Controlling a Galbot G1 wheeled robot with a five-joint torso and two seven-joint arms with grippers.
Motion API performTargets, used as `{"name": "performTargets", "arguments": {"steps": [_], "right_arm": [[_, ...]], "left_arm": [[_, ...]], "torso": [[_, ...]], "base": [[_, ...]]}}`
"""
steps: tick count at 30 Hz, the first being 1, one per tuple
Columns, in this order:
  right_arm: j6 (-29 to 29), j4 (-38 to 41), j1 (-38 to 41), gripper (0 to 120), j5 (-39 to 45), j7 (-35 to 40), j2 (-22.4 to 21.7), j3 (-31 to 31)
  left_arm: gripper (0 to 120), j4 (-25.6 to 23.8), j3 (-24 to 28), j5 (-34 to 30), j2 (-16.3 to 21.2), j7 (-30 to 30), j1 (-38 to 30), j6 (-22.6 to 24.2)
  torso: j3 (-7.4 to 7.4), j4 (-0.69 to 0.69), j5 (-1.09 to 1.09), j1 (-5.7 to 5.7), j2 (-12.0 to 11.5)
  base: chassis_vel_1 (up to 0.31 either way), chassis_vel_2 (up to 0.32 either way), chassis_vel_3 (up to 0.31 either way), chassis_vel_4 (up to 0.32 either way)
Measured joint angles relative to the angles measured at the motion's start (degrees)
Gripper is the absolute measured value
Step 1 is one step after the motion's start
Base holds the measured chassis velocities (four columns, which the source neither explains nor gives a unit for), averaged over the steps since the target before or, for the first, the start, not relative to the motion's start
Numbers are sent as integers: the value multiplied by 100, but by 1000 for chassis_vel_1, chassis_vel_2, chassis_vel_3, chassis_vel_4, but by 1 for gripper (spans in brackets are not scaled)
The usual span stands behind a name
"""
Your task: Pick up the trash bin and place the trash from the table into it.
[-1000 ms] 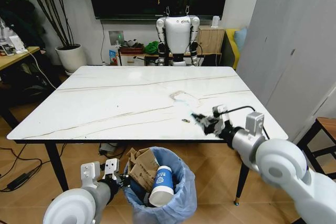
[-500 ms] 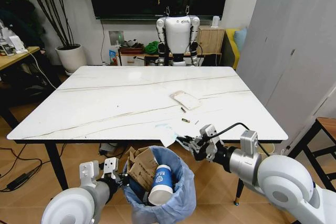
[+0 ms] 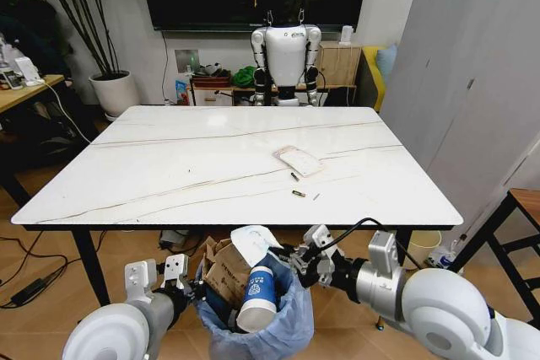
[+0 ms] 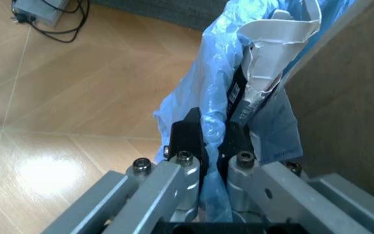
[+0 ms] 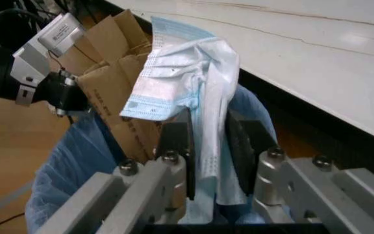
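Note:
The trash bin (image 3: 291, 319), lined with a crinkled light-blue bag, hangs just below the table's (image 3: 186, 158) near edge. My left gripper (image 3: 192, 286) is shut on its rim; the left wrist view shows the fingers (image 4: 187, 139) pinching the blue bag (image 4: 200, 97). Torn brown cardboard (image 3: 222, 271) and a blue paper cup (image 3: 257, 297) sit inside. My right gripper (image 3: 291, 260) is over the bin's mouth, opening on a crumpled white and pale-blue face mask (image 5: 187, 73). A white packet (image 3: 298, 160) and a few small scraps (image 3: 298, 194) lie on the table.
A white humanoid robot (image 3: 285, 52) stands beyond the table's far edge. A potted plant (image 3: 114, 90) and a wooden desk (image 3: 25, 90) are at the left. A wooden stool (image 3: 519, 208) and a cream bin (image 3: 422, 246) are at the right.
My right gripper carried the mask off the table's front right part, down and leftward to above the bin. The left gripper and the bin stayed in place.

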Motion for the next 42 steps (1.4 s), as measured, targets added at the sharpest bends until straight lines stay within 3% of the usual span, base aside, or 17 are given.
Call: {"name": "performTargets", "arguments": {"steps": [5,6,9,13,17,22,31,38,42], "right_arm": [[-1,37,-9,29,-27,6,-29,-88],[-3,46,18,39,-27,8,-34,-142],[-4,51,34,44,-27,8,-32,-165],[-3,55,79,64,6,11,-15,-148],[8,24,142,74,112,71,31,-29],[97,-245,580,95,644,757,224,174],[220,-1240,1067,100,810,1152,412,246],[229,-2022,1643,100,634,825,486,98],[140,-2500,1976,99,442,253,478,30]], "left_arm": [[0,1,18,0,-27,-1,-10,0],[0,2,23,1,-34,-1,-15,0],[0,3,23,1,-35,-1,-18,0],[0,3,16,-1,-15,-1,-16,0],[0,0,21,-3,-12,-1,-16,0],[0,-19,85,4,-17,2,1,0],[0,-52,155,10,42,7,16,0],[0,-43,292,-25,156,14,-78,0],[0,-49,295,-66,190,15,-89,0]], "torso": [[0,0,-1,0,0],[0,0,-1,0,0],[0,0,-1,0,0],[0,0,-1,0,0],[0,0,-1,0,0],[0,0,-1,0,0],[0,0,0,0,0],[0,1,0,0,0],[0,-1,-1,0,0]], "base": [[0,0,0,0],[0,0,0,0],[0,0,0,0],[0,0,0,0],[0,0,0,0],[0,0,0,0],[0,0,0,0],[0,0,0,0],[0,0,0,0]]}}
